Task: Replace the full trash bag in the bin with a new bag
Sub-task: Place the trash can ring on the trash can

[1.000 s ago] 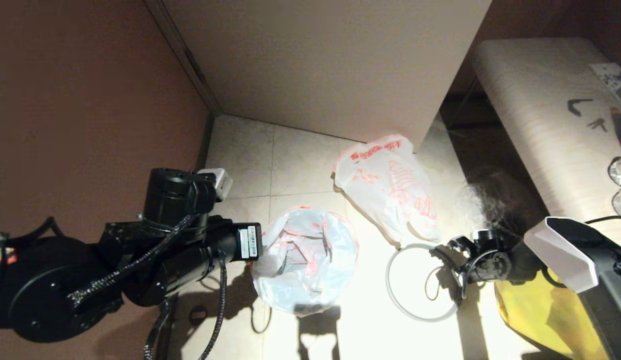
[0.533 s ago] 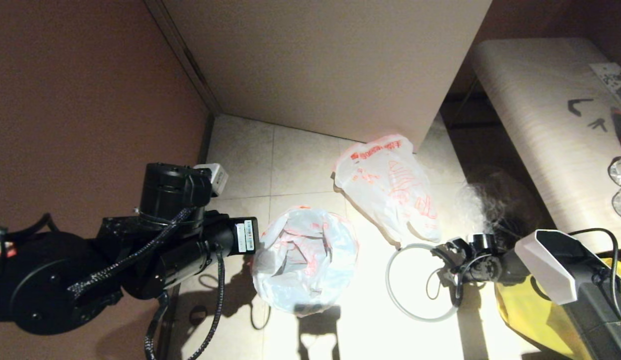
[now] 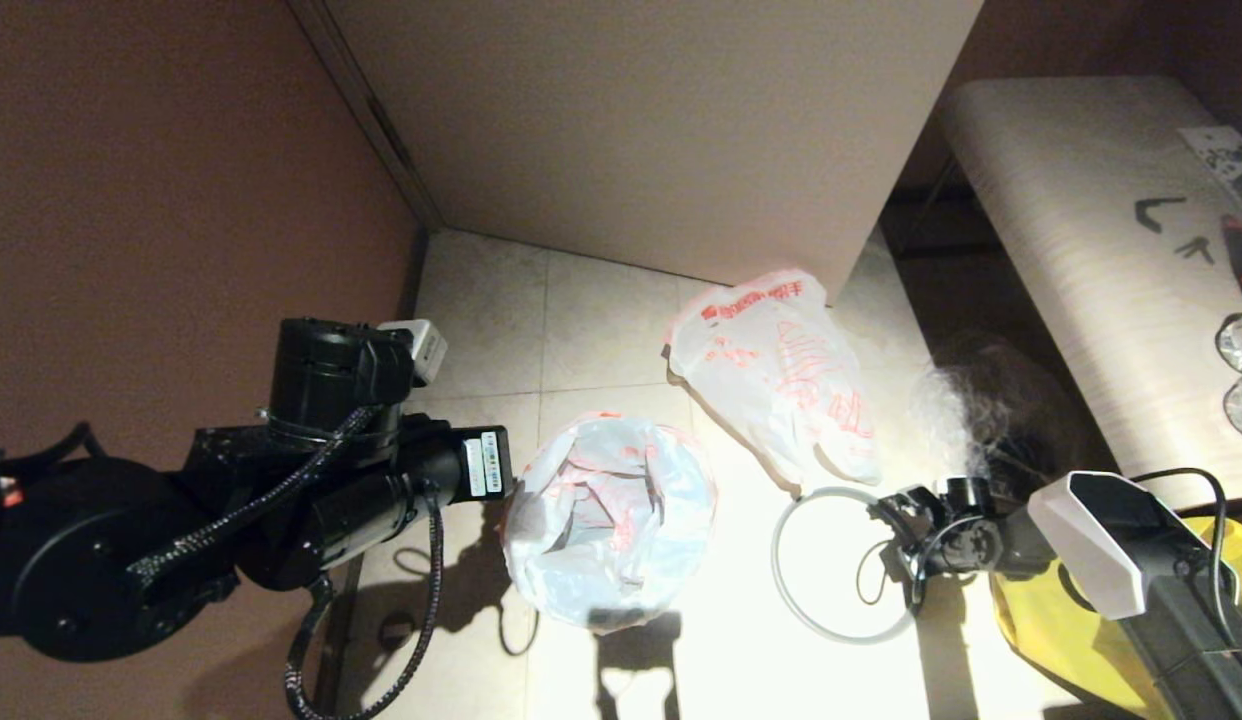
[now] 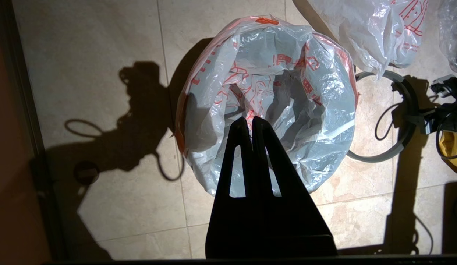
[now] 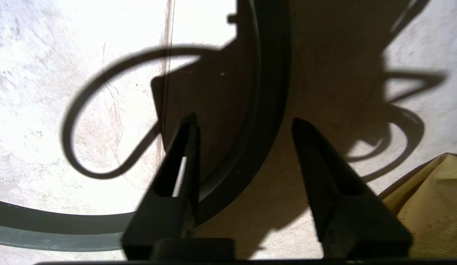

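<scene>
The new bag lines the bin and is folded over its edge, so the bin is almost wholly hidden under it. In the left wrist view my left gripper hangs shut and empty above the new bag's open mouth. The full trash bag lies on the floor behind, against the cabinet. The bin's grey ring lies flat on the tiles to the right of the bin. My right gripper is open low over the ring's right side, with the ring's arc between its fingers.
A yellow bag lies under the right arm, close to the ring. A white cabinet stands behind, a brown wall to the left and a pale bench to the right. Bare tiles lie behind the bin.
My left arm has barely moved. My right gripper has shifted left and lowered over the ring's right side.
</scene>
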